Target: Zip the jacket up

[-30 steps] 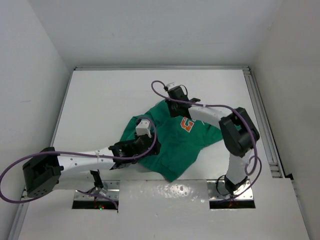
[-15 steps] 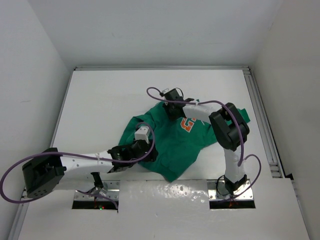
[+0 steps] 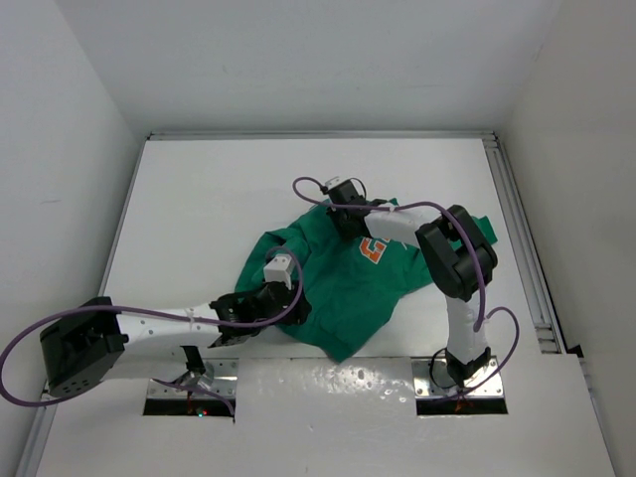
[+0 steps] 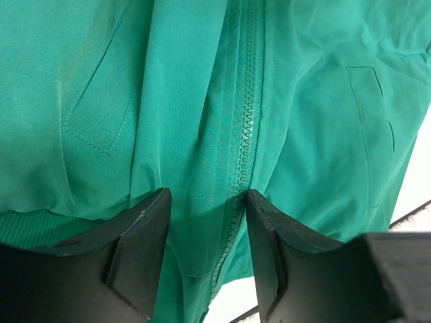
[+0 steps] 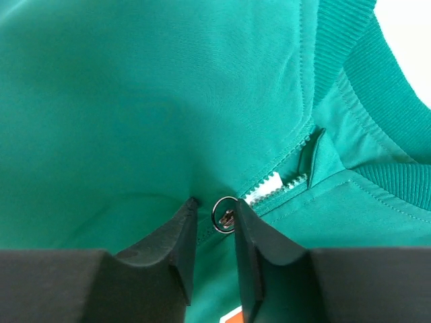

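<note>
Progress: nearing the end, judging by the closed zipper teeth (image 4: 248, 114) running straight ahead of the left gripper (image 4: 205, 195) and only a short open stretch lying just beyond the right gripper (image 5: 215, 205), short of the collar (image 5: 363, 101). Closing the narrowed right fingers around the zipper pull. Straddling a bunched fold of the jacket (image 3: 343, 288) near its hem on the left, apparently to brace it. Working over rumpled fabric beneath both grippers. Remaining, by the look of it, is drawing the pull through that last gap.
</note>
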